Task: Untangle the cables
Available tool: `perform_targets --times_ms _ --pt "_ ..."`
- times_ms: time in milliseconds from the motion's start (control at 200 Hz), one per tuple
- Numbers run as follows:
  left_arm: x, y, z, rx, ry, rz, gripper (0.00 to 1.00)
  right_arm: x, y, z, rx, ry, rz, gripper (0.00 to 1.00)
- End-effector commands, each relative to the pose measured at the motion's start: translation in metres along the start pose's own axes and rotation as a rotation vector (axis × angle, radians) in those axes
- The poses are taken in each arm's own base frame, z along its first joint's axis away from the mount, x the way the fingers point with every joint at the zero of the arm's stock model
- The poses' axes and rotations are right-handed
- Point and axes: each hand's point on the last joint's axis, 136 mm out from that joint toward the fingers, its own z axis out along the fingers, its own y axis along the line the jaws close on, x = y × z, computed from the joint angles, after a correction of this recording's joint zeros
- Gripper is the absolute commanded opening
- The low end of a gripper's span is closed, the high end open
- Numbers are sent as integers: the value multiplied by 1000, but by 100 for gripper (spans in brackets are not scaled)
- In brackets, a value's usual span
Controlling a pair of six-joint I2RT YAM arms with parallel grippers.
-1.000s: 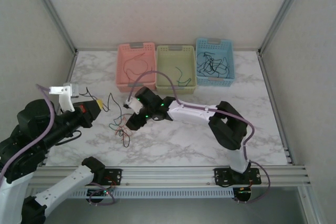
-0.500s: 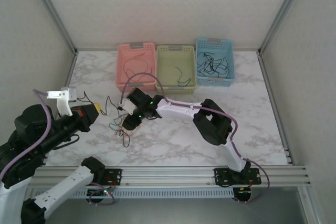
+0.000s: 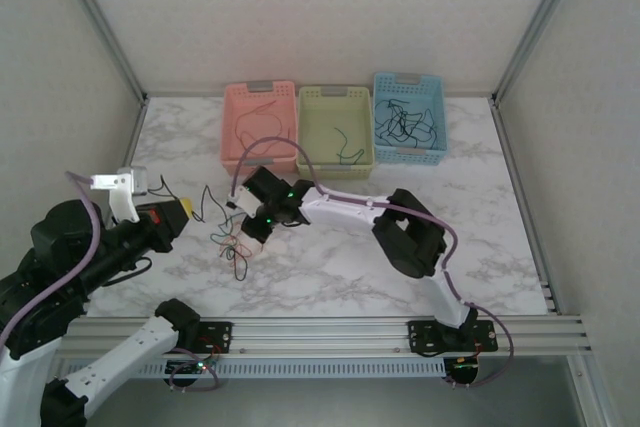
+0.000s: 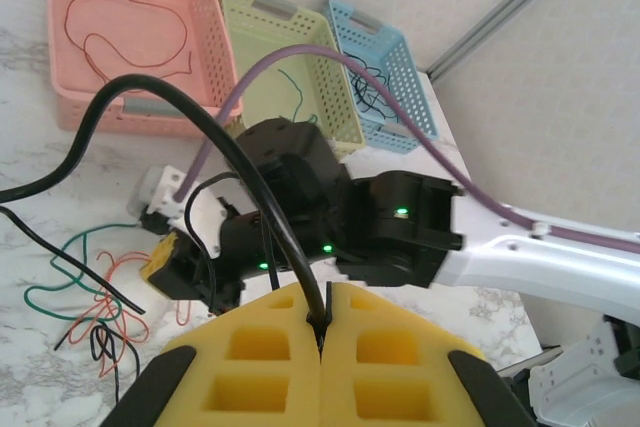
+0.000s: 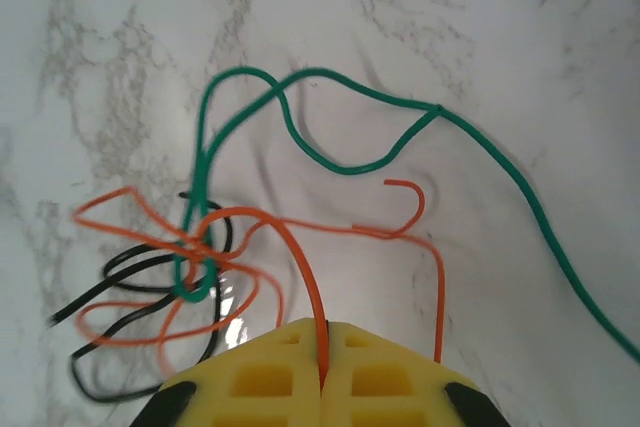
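Note:
A clump of red, green and black cables [image 3: 232,247] lies on the marble table left of centre. My right gripper [image 5: 322,352] is down at the clump's right edge, shut on a red cable [image 5: 306,278] that arcs back into the knot [image 5: 198,259]. A green cable [image 5: 340,169] loops away from the knot, and a black strand [image 5: 130,267] trails left. My left gripper [image 4: 322,319] is held above the table's left side, shut on a black cable [image 4: 289,251]. That cable curves up and away to the left. The clump [image 4: 95,312] lies below it.
Three baskets stand in a row at the back: pink [image 3: 259,122] with a red cable, green [image 3: 336,127] with a green one, blue [image 3: 408,117] with several dark ones. The right arm [image 3: 350,212] stretches across the table's middle.
The right arm has reached further left and dropped its gripper onto the clump's edge. The left arm has sunk slightly, still holding the black cable.

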Motion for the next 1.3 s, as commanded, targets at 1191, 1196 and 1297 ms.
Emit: perform_targets --times_ms 1191,1196,1297 --pt "23 15 36 -24 47 -22 0 0 -41 -210 240 -418 356 0" --pt "23 15 36 -24 46 -22 0 1 -42 -210 243 -418 358 0" --pt "22 12 46 -18 54 -30 0 9 -49 -211 280 -414 373 0"
